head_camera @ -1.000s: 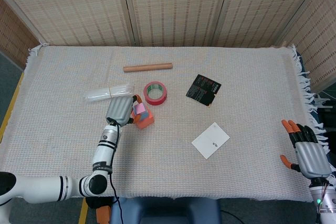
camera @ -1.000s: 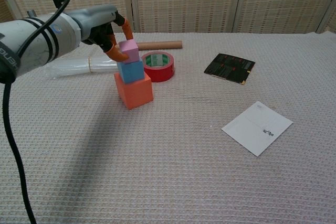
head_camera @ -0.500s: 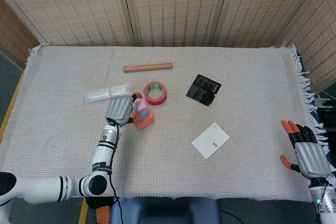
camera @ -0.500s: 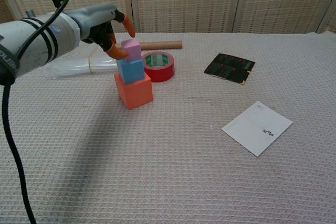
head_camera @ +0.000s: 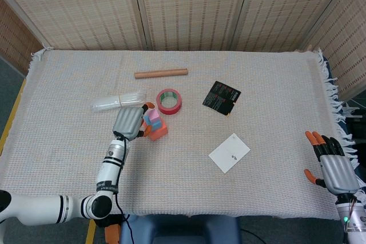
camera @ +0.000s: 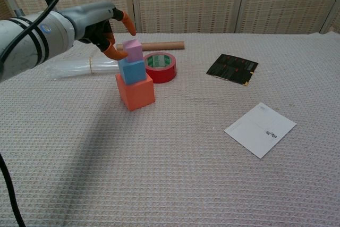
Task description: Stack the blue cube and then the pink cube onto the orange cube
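1. Your left hand (camera: 103, 25) has let go of the pink cube (camera: 132, 50). One second ago its fingertips pinched the cube; now they stand apart from it on the left, fingers spread and holding nothing.
2. The pink cube rests on the blue cube (camera: 132, 71), which rests on the orange cube (camera: 135, 92). The stack stands on the tabletop (camera: 170, 174) at left of centre, just beside the red tape roll (camera: 160, 67). The chest view shows it upright, with the pink cube turned slightly against the blue one.
3. Judged from this, both stacking steps are done. What remains is to draw the left hand clear to the left without brushing the stack.
4. Your right hand (head_camera: 334, 164) hangs at the near right edge of the tabletop, fingers extended and empty, well apart from the stack.
5. Writing: the white card (camera: 260, 129) carries a small dark mark, too small to read. The black card (camera: 232, 69) shows red and pale print, also unreadable. The tape roll has a green inner band; no text can be made out. No brand can be read.
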Robot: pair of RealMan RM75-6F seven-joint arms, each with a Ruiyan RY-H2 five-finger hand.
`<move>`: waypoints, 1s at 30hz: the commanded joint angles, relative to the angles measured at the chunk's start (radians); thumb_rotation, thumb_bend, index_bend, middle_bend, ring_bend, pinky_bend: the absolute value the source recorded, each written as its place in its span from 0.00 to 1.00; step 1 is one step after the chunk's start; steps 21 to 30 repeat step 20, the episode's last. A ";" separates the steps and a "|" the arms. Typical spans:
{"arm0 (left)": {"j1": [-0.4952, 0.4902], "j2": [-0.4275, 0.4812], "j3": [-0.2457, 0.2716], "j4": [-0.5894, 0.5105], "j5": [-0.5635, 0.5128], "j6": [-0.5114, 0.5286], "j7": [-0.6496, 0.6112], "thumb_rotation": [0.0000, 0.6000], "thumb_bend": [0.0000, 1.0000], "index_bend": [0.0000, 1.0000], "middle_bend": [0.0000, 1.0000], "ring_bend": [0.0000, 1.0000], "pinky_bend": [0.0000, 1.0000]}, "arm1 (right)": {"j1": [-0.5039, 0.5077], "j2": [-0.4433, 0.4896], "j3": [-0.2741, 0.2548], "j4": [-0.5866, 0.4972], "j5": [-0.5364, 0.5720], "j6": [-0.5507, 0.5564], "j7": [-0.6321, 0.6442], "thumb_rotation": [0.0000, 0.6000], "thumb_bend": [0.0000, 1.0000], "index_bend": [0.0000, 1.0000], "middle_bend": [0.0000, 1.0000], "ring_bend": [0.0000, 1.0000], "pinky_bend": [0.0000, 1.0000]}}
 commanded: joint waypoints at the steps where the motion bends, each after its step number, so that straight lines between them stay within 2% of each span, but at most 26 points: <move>1: 0.104 0.088 0.077 -0.120 0.108 0.055 -0.076 1.00 0.34 0.21 0.99 0.98 1.00 | -0.005 -0.002 0.000 0.004 -0.020 0.020 0.011 1.00 0.18 0.00 0.00 0.00 0.00; 2: 0.171 0.134 0.137 -0.165 0.215 0.089 -0.148 1.00 0.34 0.20 0.92 0.90 1.00 | -0.008 -0.001 -0.003 0.004 -0.029 0.028 0.014 1.00 0.18 0.00 0.00 0.00 0.00; 3: 0.225 0.170 0.193 -0.175 0.314 0.109 -0.219 1.00 0.34 0.18 0.81 0.78 0.97 | -0.011 -0.001 -0.005 0.004 -0.035 0.033 0.016 1.00 0.18 0.00 0.00 0.00 0.00; 4: 0.289 0.216 0.269 -0.166 0.433 0.122 -0.322 1.00 0.34 0.17 0.67 0.64 0.89 | -0.013 0.000 -0.008 0.002 -0.043 0.037 0.016 1.00 0.18 0.00 0.00 0.00 0.00; 5: 0.334 0.248 0.324 -0.149 0.512 0.128 -0.407 1.00 0.34 0.14 0.50 0.46 0.73 | -0.015 0.000 -0.011 0.001 -0.047 0.040 0.014 1.00 0.18 0.00 0.00 0.00 0.00; 6: 0.374 0.280 0.379 -0.124 0.591 0.134 -0.496 1.00 0.34 0.12 0.31 0.28 0.53 | -0.016 -0.001 -0.013 -0.001 -0.052 0.043 0.012 1.00 0.18 0.00 0.00 0.00 0.00; 7: 0.425 0.316 0.448 -0.077 0.693 0.153 -0.614 1.00 0.34 0.10 0.18 0.15 0.38 | -0.018 -0.002 -0.017 -0.004 -0.060 0.047 0.006 1.00 0.18 0.00 0.00 0.00 0.00; 8: 0.467 0.327 0.485 -0.031 0.757 0.192 -0.689 1.00 0.34 0.08 0.07 0.05 0.25 | -0.021 -0.003 -0.020 -0.008 -0.065 0.050 0.002 1.00 0.18 0.00 0.00 0.00 0.00; 9: 0.508 0.328 0.514 0.023 0.811 0.240 -0.741 1.00 0.34 0.08 0.01 0.00 0.17 | -0.023 -0.005 -0.023 -0.011 -0.071 0.055 -0.003 1.00 0.18 0.00 0.00 0.00 0.00; 11: 0.598 0.304 0.552 0.149 0.895 0.356 -0.798 1.00 0.34 0.07 0.00 0.00 0.14 | -0.029 -0.008 -0.031 -0.019 -0.088 0.067 -0.018 1.00 0.18 0.00 0.00 0.00 0.00; 13: 0.646 0.297 0.565 0.195 0.918 0.399 -0.778 1.00 0.34 0.07 0.00 0.00 0.13 | -0.035 -0.012 -0.039 -0.026 -0.104 0.078 -0.035 1.00 0.18 0.00 0.00 0.00 0.00; 18: 0.694 0.312 0.537 0.176 0.911 0.427 -0.712 1.00 0.34 0.05 0.00 0.00 0.13 | -0.041 -0.021 -0.039 -0.031 -0.108 0.088 -0.055 1.00 0.18 0.00 0.00 0.00 0.00; 20: 0.699 0.327 0.534 0.161 0.904 0.401 -0.713 1.00 0.34 0.05 0.00 0.00 0.13 | -0.039 -0.023 -0.038 -0.028 -0.104 0.083 -0.059 1.00 0.18 0.00 0.00 0.00 0.00; 30: 0.699 0.327 0.534 0.161 0.904 0.401 -0.713 1.00 0.34 0.05 0.00 0.00 0.13 | -0.039 -0.023 -0.038 -0.028 -0.104 0.083 -0.059 1.00 0.18 0.00 0.00 0.00 0.00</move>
